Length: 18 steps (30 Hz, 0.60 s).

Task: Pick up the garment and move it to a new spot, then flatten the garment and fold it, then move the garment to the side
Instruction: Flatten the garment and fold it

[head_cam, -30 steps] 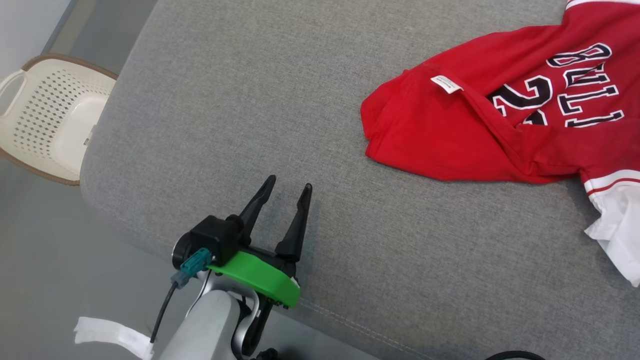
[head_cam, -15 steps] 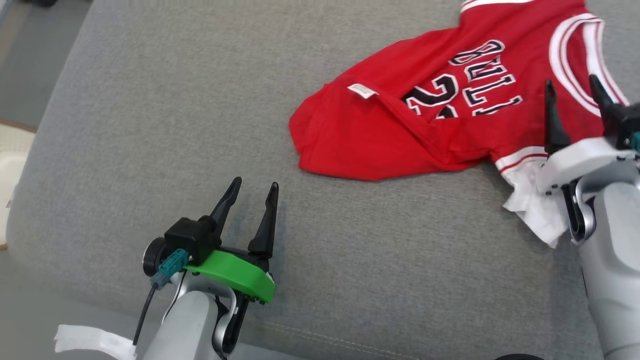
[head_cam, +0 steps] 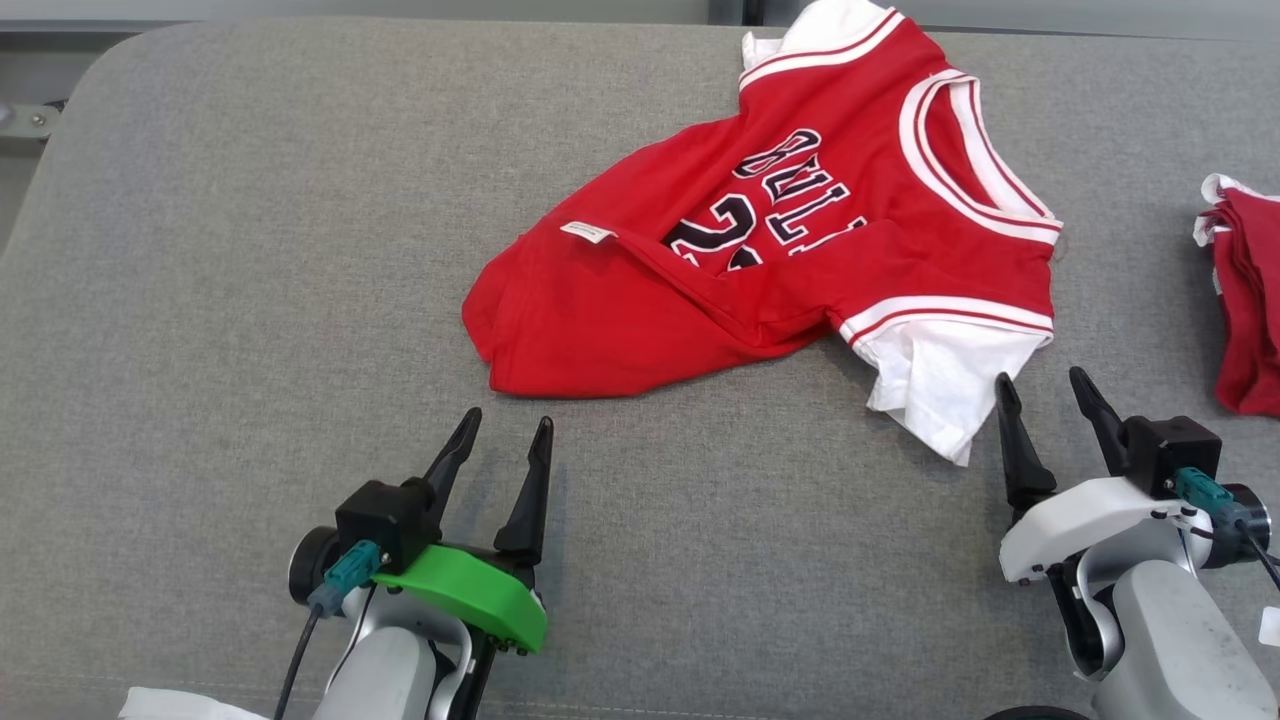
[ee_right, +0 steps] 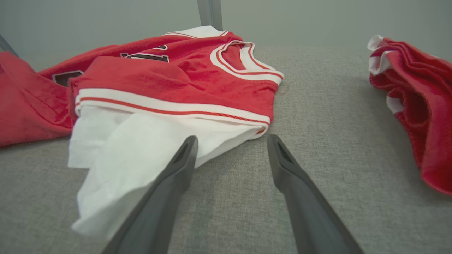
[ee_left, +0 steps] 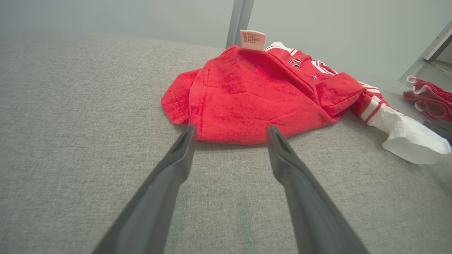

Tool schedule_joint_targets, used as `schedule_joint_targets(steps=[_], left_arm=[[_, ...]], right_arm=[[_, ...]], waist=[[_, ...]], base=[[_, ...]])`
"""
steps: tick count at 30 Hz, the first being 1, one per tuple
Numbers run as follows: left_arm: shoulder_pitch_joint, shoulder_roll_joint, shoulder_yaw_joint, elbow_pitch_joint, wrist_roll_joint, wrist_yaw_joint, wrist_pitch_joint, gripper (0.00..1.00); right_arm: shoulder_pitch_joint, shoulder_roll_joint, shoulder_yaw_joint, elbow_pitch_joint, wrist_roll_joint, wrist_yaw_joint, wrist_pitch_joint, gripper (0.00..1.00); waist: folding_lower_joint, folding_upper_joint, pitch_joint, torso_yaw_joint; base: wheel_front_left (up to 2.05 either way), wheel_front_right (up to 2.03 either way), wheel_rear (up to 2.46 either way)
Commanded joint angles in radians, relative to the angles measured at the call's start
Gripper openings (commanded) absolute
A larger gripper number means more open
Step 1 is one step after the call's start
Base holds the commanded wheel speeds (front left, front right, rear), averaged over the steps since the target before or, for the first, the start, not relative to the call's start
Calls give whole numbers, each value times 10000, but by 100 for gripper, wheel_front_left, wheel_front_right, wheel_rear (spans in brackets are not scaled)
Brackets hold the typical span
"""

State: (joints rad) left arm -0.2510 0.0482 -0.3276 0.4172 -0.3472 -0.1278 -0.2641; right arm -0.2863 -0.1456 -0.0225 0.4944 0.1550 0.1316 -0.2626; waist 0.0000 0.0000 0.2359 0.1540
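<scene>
Crumpled red jersey garment with white sleeves and dark lettering [head_cam: 800, 260], lying on the grey fabric-covered bench [head_cam: 250, 250], centre to far side, its lower part folded over so that a label shows. Left gripper [head_cam: 508, 417], jaws wide and empty, near left, just short of the red hem. Right gripper [head_cam: 1040, 375], jaws wide and empty, near right, just beside the white sleeve. A bunched red-and-white cloth [head_cam: 1250, 300] lies at the right edge, apart from the garment.

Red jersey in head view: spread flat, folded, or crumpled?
Crumpled, neither flat nor neatly folded. The red jersey has its lower part doubled over the number, care tag showing, white sleeve bunched.
</scene>
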Motion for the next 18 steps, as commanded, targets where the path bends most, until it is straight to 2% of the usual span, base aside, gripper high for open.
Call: schedule_joint_targets(steps=[1, 18], left_arm=[[111, 46, -12, 7, 63, -39, 3, 100], [130, 44, -213, -18, 28, -43, 3, 100]], right_arm=[[100, 6, -7, -14, 83, -19, -24, 100], [395, 511, 938, 135, 1350, -18, -23, 100]], waist=[[0, 0, -106, -104], [0, 0, -238, -66]], base=[[0, 0, 0], [0, 0, 0]])
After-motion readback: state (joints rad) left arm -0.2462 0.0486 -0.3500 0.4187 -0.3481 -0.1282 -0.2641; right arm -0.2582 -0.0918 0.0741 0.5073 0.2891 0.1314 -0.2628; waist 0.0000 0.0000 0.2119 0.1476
